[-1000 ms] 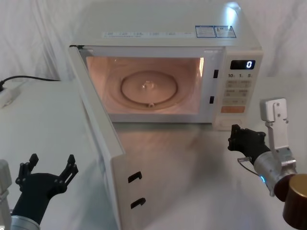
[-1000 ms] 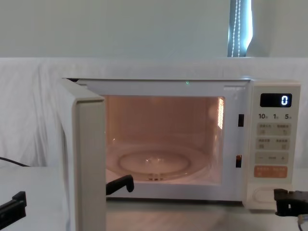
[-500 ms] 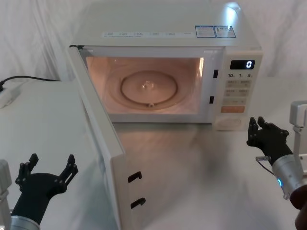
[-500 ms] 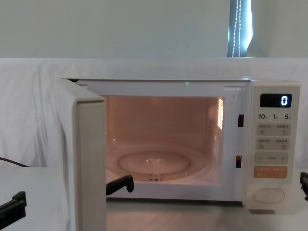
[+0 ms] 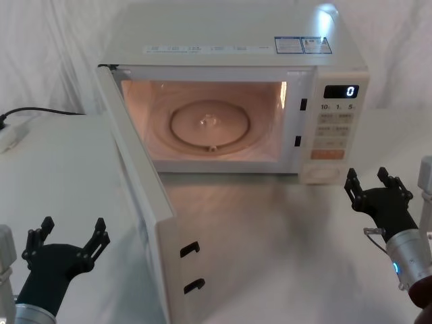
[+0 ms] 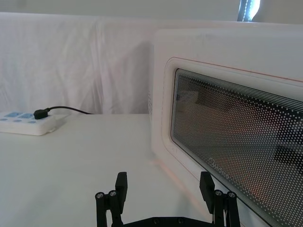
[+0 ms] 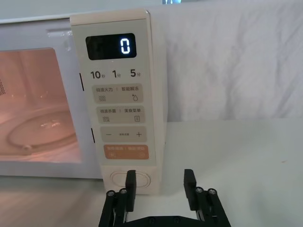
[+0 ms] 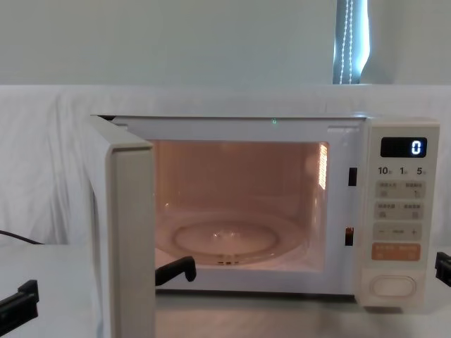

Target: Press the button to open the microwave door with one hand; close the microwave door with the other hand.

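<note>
Microwave door (image 5: 138, 202): swung wide on its left hinge, standing edge-on toward the robot, two black latch hooks on its free edge; in the left wrist view its dotted dark window and thin pinkish outline face the left gripper (image 6: 163, 198), whose jaws are spread and empty, just beside the door's outer face and not touching it (the window runs past the nearer finger). Button (image 5: 322, 173): wide cream pill at the foot of the control panel (image 7: 120, 99), below the orange key (image 7: 127, 152); the right gripper (image 5: 374, 191) sits on the table side to the right of it, near but apart, jaws released and holding nothing; in the right wrist view the button (image 7: 130, 179) lies partly behind one finger, off to one side of the gap rather than centred in it. Cavity: lit pinkish, glass turntable (image 5: 209, 125) inside. Writing: display (image 7: 111, 46) reads "0"; beneath it "10", "1", "5" with small characters; cream keys carry small script too fine to read; a "−" and "+" key; stickers on the top casing, illegible. White power strip (image 6: 26, 122) with black plug at far left.
</note>
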`<action>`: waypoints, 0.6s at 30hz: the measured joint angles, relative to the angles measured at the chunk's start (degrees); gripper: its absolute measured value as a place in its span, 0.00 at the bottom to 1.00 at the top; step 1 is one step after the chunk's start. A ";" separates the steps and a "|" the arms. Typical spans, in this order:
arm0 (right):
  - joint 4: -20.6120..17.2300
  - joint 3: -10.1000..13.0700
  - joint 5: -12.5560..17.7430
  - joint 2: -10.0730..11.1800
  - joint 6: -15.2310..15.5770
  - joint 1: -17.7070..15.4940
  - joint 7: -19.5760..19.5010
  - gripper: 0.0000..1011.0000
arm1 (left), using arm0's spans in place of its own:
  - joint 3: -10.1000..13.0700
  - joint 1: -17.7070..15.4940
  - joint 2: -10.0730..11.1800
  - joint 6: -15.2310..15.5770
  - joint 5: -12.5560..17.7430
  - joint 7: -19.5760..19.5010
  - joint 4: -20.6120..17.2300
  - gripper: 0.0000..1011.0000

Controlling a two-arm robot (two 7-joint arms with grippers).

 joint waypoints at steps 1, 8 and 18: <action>0.08 0.02 0.05 -0.03 -0.22 -0.03 0.00 0.64 | 0.00 0.00 0.00 0.00 0.00 0.00 0.00 0.99; 1.24 0.12 0.36 -0.04 -1.55 0.02 -0.02 0.84 | 0.00 0.00 0.00 0.00 0.00 0.00 0.00 0.99; 2.18 0.07 0.27 0.85 -1.28 0.54 0.36 0.99 | 0.00 0.00 0.00 0.00 0.00 0.00 0.00 0.99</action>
